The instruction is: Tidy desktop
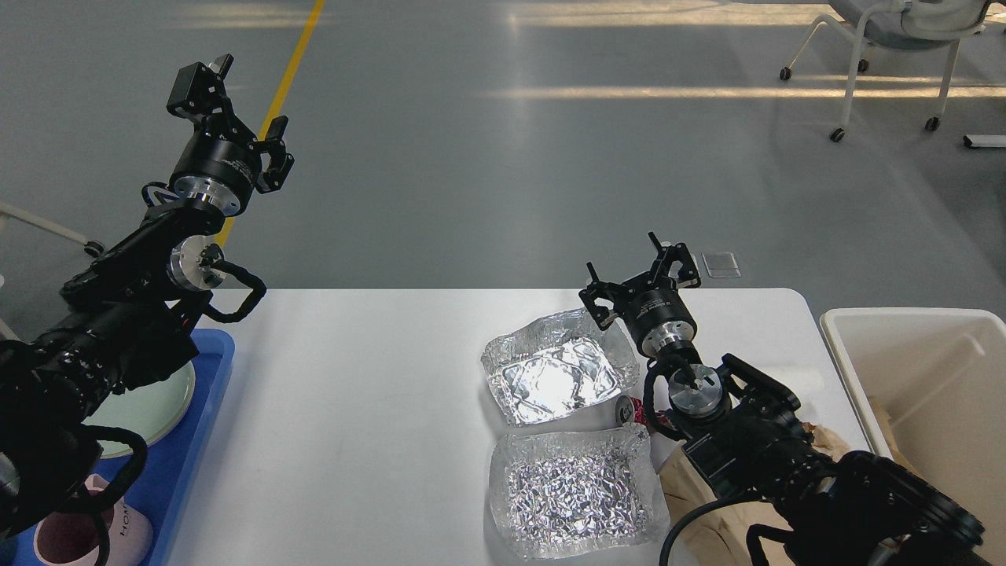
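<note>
Desktop (377,409): white top spread across the lower view, between blue tray (200,440) at left and off-white bin (927,377) at right.
Clutter: two foil trays (558,377) (578,491), a can (629,409) between them, brown paper (699,503) partly hidden under the right arm.
Left gripper (232,106): raised beyond the far edge, jaws apart, nothing held.
Right gripper (640,279): above the far foil tray, jaws apart, nothing held.
Risk: thin foil is judged likely to crumple or slip if pinched at the rim; the can could be knocked rolling by the right forearm.
</note>
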You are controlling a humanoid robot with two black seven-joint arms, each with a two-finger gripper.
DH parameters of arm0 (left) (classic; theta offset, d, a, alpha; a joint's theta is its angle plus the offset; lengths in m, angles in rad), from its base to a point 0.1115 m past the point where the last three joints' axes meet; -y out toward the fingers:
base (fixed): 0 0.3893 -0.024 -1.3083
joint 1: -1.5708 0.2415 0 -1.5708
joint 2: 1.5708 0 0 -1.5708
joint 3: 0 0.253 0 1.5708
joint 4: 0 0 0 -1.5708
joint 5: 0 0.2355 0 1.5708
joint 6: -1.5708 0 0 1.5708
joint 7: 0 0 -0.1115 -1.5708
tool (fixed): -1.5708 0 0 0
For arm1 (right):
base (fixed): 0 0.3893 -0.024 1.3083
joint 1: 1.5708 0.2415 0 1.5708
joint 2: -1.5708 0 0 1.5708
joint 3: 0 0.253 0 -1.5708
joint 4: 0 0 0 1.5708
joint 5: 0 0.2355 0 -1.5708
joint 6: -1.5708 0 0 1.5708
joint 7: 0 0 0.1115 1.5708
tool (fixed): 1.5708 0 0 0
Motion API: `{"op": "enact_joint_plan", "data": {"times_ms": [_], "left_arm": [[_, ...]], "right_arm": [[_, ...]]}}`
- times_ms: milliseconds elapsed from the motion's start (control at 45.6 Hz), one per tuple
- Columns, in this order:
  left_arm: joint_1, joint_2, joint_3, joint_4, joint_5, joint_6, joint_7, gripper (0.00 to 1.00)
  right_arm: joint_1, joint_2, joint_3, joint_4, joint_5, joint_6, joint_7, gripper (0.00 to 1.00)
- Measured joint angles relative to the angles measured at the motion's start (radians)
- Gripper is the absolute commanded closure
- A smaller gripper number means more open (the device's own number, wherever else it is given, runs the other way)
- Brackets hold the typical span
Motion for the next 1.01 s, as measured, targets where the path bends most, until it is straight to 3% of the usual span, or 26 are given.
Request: {"op": "enact_joint_plan", "data": {"times_ms": [219,460,1008], "left_arm": [[0.000,-0.004,-0.005,0.008,-0.002,0.020,0.005,0.00],[-0.008,-0.026,-0.036,0.011,-0.003,0.120,0.002,0.00],[0.027,-0.085,-0.076,0.011,-0.002,0.115,-0.010,0.00]], "right_arm": [[0.000,0.000,0.000,0.000,0.000,0.000,0.000,0.00],[0.000,0.000,0.000,0.000,0.000,0.000,0.000,0.00],[0.000,0.000,0.000,0.000,-0.001,0.001,0.000,0.00]]}}
